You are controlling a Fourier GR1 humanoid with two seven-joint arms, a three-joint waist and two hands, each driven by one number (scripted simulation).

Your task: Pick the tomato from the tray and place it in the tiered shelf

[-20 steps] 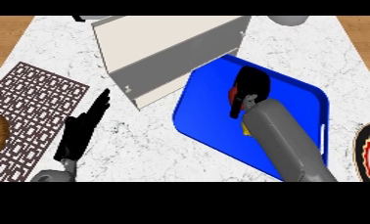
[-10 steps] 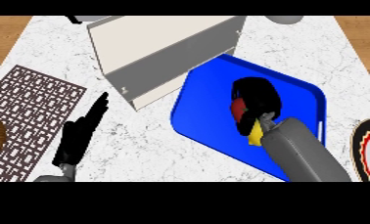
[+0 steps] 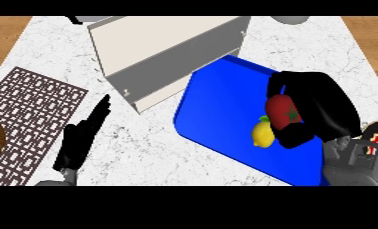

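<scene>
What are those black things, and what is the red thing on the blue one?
You are looking down from a robot's head at a kitchen counter. The black things are its hands. The right hand curls round a red tomato over a blue tray. A yellow lemon lies on the tray beside it. The left hand rests open, fingers straight, next to a brown patterned mat. The pale box behind the tray is the tiered shelf, where the tomato should go.

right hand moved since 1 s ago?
Yes. The right hand, curled round the tomato, has shifted right and up toward the camera across the blue tray, away from the tiered shelf. A lemon now shows beside it.
</scene>
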